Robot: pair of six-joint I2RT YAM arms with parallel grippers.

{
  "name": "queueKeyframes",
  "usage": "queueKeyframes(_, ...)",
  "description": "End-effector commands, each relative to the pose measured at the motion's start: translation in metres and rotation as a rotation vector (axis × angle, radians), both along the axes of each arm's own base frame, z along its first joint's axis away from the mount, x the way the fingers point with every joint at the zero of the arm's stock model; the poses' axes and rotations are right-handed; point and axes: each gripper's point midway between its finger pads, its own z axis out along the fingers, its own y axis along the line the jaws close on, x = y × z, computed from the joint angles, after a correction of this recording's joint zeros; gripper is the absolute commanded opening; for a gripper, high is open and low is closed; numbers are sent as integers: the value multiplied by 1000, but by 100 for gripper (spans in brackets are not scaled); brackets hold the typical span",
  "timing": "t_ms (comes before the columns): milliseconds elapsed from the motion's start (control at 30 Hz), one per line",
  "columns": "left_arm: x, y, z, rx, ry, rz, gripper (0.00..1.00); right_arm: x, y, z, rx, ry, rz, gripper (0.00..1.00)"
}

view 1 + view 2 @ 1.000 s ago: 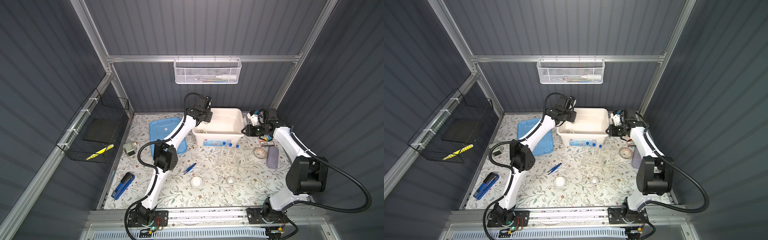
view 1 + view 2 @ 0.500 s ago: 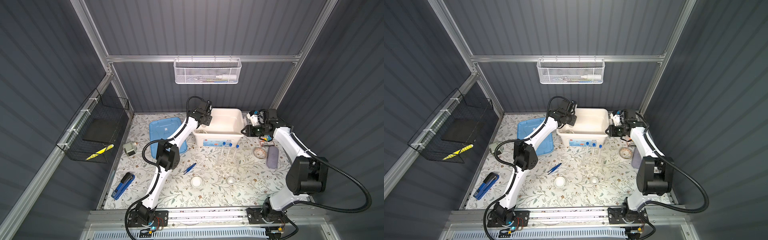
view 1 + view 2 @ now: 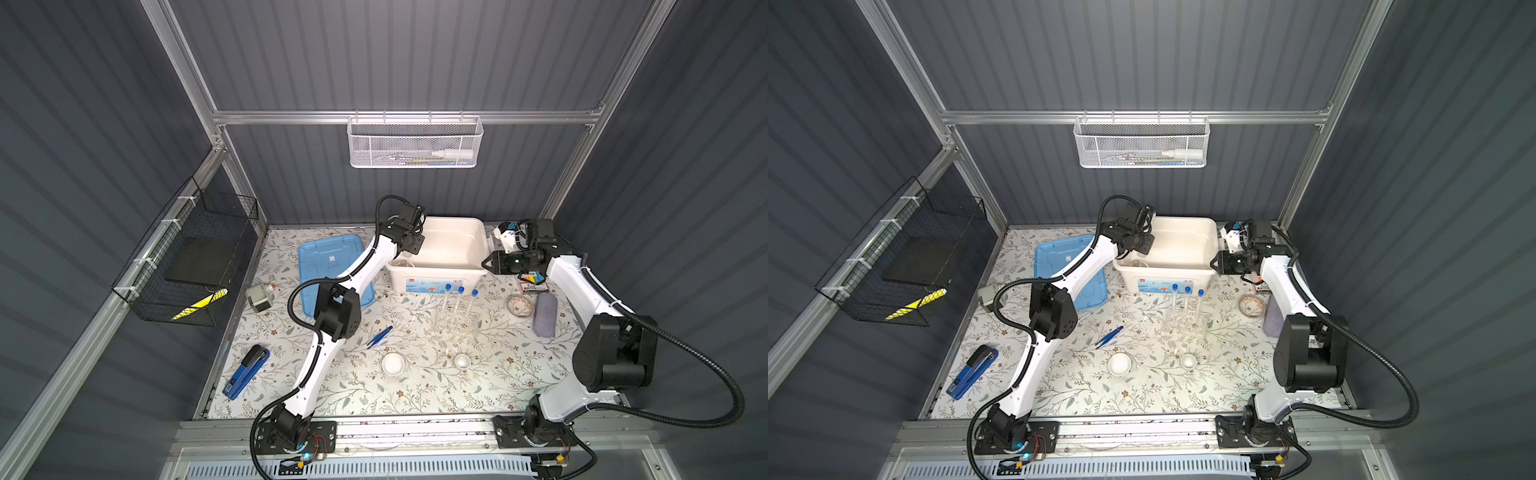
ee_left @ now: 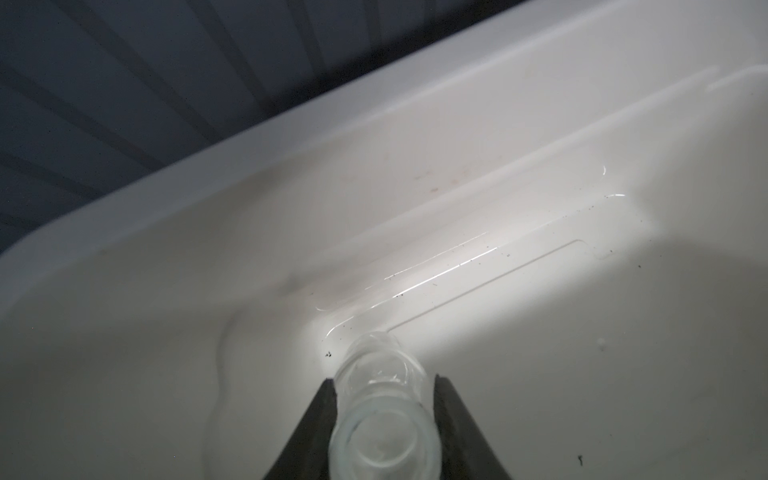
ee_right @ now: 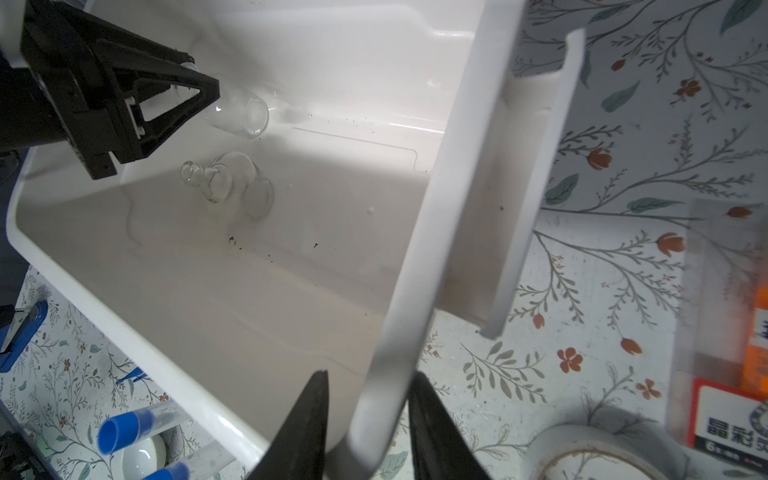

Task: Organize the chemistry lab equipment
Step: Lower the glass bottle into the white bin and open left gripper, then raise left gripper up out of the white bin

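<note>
Flask (image 4: 384, 419) in left tool (image 4: 384, 411), right tool (image 5: 365, 415) gripping bin rim (image 5: 419, 249)

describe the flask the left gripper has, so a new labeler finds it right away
Find the white tub at the back of the flowered table. Over its inner corner nearest the blue lid, the left gripper is shut on a small clear glass flask, held in the air. The second flask lies on the tub floor below it, untouched.

White bin (image 3: 478, 243) on a floral-patterned mat (image 3: 415, 395) — blue lid (image 3: 320, 257) at nine o'clock, blue-capped test tubes (image 3: 459, 297) at six.
</note>
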Motion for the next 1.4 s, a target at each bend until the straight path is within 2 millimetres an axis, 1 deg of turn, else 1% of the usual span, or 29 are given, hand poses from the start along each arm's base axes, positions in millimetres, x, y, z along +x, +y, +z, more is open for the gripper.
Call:
queueKeyframes(0,3,5,-6,36,2,1,34,-11,2,-13,2,55,9,35)
queueKeyframes(133,1,5,-14,42,22,-2,34,-11,0,-14,-5,53,4,35)
queueKeyframes(333,-2,5,-26,42,51,-5,34,-8,-1,-16,-3,46,-11,39)
queueKeyframes(533,-5,5,-35,41,77,-6,35,-6,-2,-11,4,15,-38,45)
queueKeyframes(600,-6,5,-37,39,83,-5,35,-6,-3,-9,2,7,-44,45)
queueKeyframes(733,-7,5,-38,37,89,-1,36,-4,-5,-5,0,-14,-61,48)
queueKeyframes(900,-7,4,-36,29,87,0,40,-4,-5,1,9,-40,-74,53)
queueKeyframes(1067,-8,4,-35,27,89,-2,44,-4,-6,3,17,-40,-83,54)
queueKeyframes(1200,-9,5,-32,20,89,-1,48,-3,-6,6,28,-49,-99,60)
queueKeyframes(1267,-9,4,-29,16,85,1,52,-2,-7,9,33,-58,-109,63)
queueKeyframes(1367,-9,4,-21,2,75,5,57,-1,-9,12,39,-67,-125,70)
